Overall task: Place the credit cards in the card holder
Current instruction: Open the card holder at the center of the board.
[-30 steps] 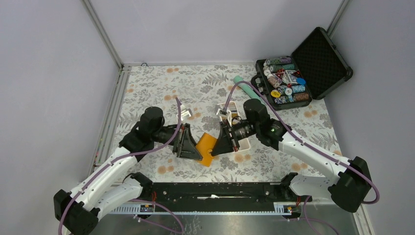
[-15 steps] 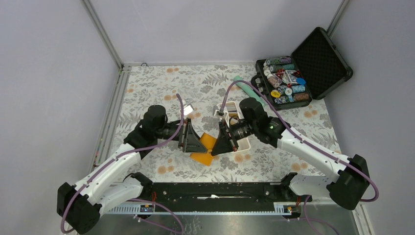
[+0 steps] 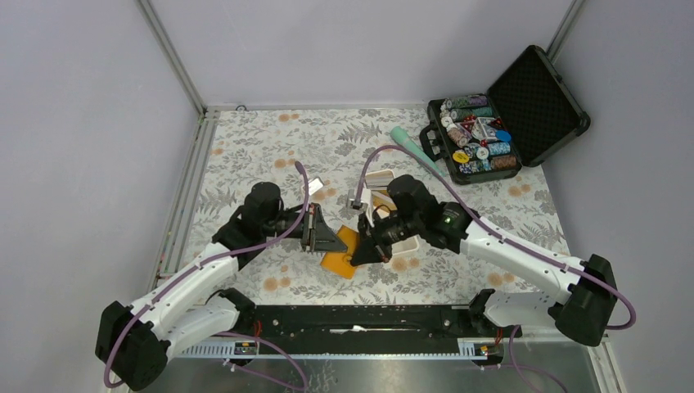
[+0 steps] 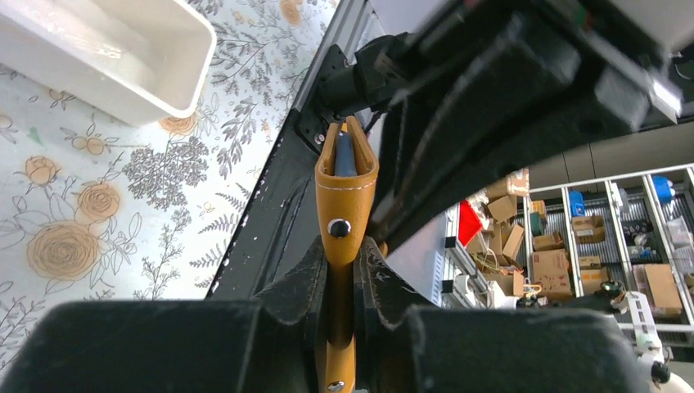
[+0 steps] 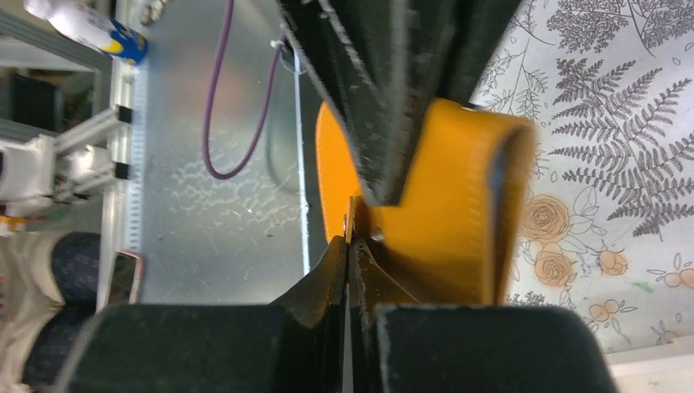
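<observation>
our left gripper [image 4: 340, 274] clamps the orange holder [image 4: 345, 184] edge-on, and our right gripper [image 5: 350, 258] is pinched on its flap. we see a white tray [image 4: 114, 61] nearby.

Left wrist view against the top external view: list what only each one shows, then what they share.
Only the left wrist view: the card holder edge-on, its snap stud, a blue pocket inside the fold, and the left gripper clamped on both faces. Only the top external view: the open poker chip case, a teal tube beside it, and both whole arms. Both: the orange card holder held between the left gripper and the right gripper, the white tray, the floral table cover.
</observation>
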`<state>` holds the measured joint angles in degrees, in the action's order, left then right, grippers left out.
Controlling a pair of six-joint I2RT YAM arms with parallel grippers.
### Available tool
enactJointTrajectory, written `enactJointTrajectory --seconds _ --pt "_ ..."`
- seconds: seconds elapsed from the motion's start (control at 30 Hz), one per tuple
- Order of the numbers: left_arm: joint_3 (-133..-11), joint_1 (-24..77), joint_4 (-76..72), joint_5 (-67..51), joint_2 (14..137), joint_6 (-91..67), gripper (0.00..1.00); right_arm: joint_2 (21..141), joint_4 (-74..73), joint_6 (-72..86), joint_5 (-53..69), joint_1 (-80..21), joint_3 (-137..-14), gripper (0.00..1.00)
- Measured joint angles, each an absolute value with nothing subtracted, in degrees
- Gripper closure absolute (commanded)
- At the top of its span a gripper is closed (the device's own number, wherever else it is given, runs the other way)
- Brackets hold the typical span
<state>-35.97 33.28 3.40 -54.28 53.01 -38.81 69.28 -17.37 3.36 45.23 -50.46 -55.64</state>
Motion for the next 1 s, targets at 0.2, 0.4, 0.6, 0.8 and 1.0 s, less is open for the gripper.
enactJointTrajectory --seconds 0.2,0.4,0.6,0.8,1.0 --pt "-35.7 33.4 7.2 -50.4 53.0 -39.2 1.0 69.3 -18.1 0.1 34.8 -57.5 -56.4 1.0" --pt "-35.7 33.4 9.9 -47.6 53.7 -38.8 1.0 69.2 -18.8 -2.7 26.1 -61.2 -56.4 1.0" --pt "-35.6 31.1 9.1 -45.0 52.1 -37.7 1.0 63.7 -16.4 -2.2 18.4 -61.6 -53.7 0.3" --pt "-31.2 26.8 7.0 -36.8 48.4 -38.0 1.0 51.7 -12.3 1.9 6.6 -62.2 -47.7 0.08" --pt "-25.7 26.8 3.6 -31.1 45.3 -42.2 1.0 51.1 -6.5 11.3 -3.2 -62.2 -44.6 0.09"
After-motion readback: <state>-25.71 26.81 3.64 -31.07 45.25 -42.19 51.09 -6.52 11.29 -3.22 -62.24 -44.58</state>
